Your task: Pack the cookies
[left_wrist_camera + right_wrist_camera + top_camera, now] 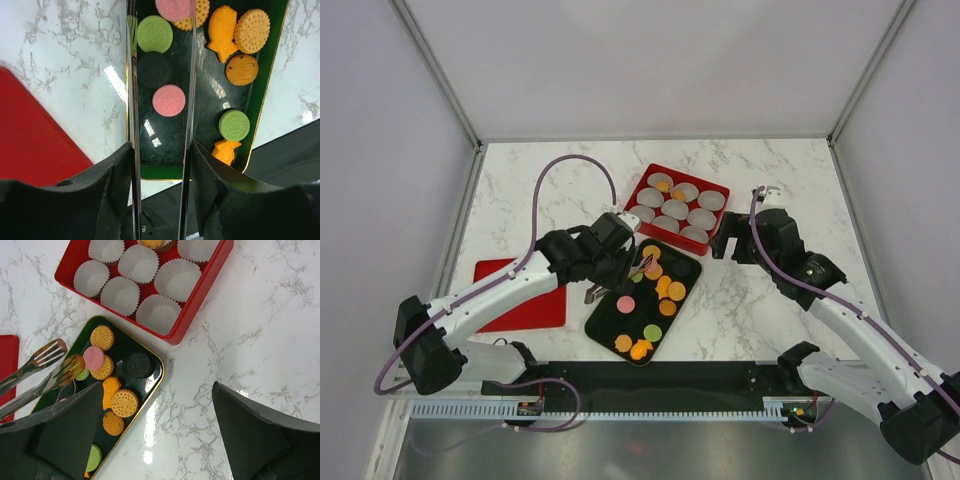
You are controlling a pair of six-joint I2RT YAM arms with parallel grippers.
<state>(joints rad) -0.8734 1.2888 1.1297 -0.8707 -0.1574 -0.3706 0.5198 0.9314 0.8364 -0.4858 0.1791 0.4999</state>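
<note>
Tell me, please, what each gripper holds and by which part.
The left gripper squeezes metal tongs across their two arms; the right gripper is open and empty.

Bright, even light from overhead fills all three views; shadows are faint and soft. White glare patches sit on the marble bench (150, 427) in both wrist views, and small streaks on the glossy black tray (165, 145). Close to the lens, the fingers (250, 435) of my right gripper (155, 387) loom dark and slightly soft; the cookies (169, 100) are sharp.
</note>
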